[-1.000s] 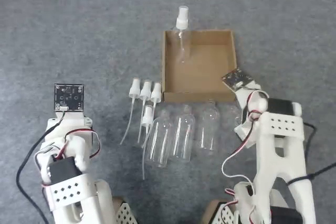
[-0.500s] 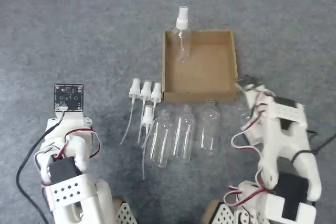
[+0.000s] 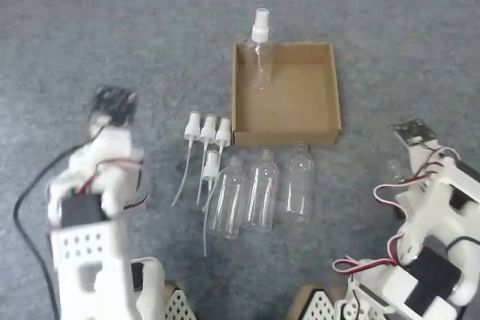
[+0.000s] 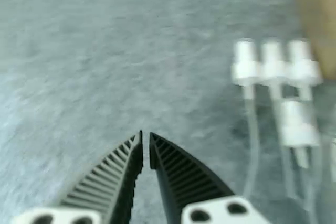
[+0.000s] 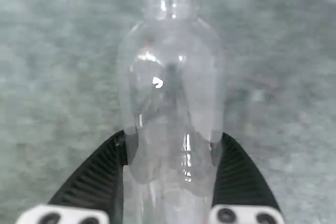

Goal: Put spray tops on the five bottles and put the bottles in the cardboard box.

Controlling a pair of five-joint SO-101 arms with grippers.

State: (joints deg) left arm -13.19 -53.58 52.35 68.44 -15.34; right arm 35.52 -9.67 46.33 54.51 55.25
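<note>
**Right gripper (image 5: 170, 141) pinching an uncapped bottle**

It clamps the clear bottle (image 5: 169, 77) low on its body, well right of the cardboard box (image 3: 285, 139). The smooth plastic could twist or slip when a top is pressed on. The left gripper (image 4: 145, 139), pressed together, hangs near four loose spray tops (image 4: 273, 69), so a careless approach could scatter them.

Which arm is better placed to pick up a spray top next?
Probably left: the left gripper is empty with the loose spray tops close ahead, while the right gripper holds a capless bottle.
</note>
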